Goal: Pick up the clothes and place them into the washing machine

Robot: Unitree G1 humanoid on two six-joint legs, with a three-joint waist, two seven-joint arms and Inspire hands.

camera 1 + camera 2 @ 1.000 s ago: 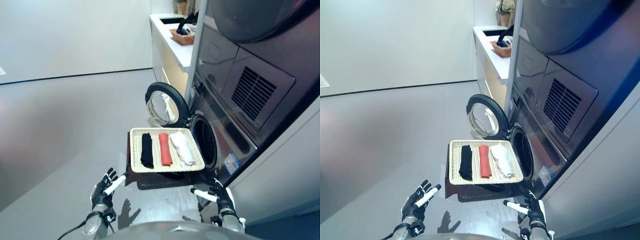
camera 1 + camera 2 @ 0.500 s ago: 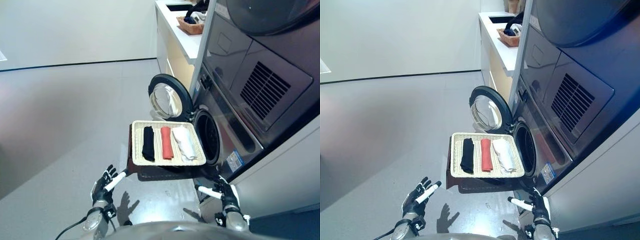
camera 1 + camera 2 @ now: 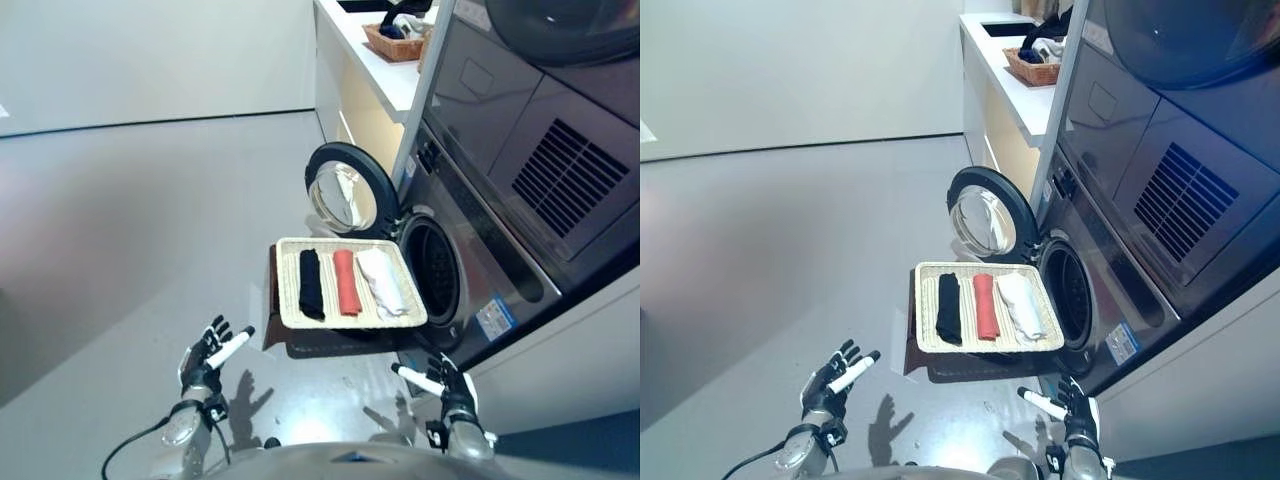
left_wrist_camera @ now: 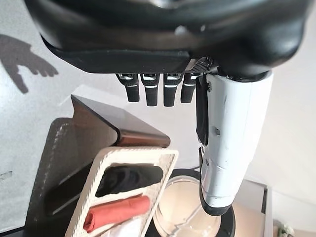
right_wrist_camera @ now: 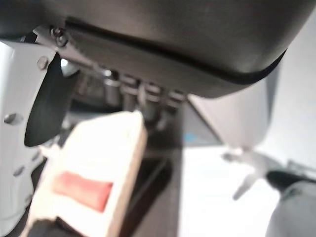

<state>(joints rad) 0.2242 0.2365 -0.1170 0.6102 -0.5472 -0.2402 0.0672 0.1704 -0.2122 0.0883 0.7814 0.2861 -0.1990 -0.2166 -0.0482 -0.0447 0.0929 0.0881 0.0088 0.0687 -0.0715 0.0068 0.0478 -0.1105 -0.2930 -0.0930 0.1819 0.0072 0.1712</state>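
A shallow wicker basket (image 3: pixel 290 300) rests on a low dark brown box (image 3: pixel 272 320) before the washing machine's open drum (image 3: pixel 438 272). In it lie a folded black cloth (image 3: pixel 311 283), a red cloth (image 3: pixel 346 282) and a white cloth (image 3: pixel 388 282). The round door (image 3: pixel 350 190) stands open behind the basket. My left hand (image 3: pixel 205 359) is open low at the left, apart from the basket. My right hand (image 3: pixel 448 388) is open low at the right, below the drum. The left wrist view shows the basket (image 4: pixel 106 170) with the black cloth (image 4: pixel 126 177) and red cloth (image 4: pixel 116 213) past my fingers (image 4: pixel 153 91).
A dryer (image 3: pixel 560 150) is stacked above the washing machine. A white counter (image 3: pixel 375 60) runs behind, with a small wicker basket (image 3: pixel 398 40) of items on it. Grey floor (image 3: pixel 130 220) spreads to the left.
The whole view has shifted as the camera moved; the basket and machine now sit further right in the picture. Both hands stay low and open.
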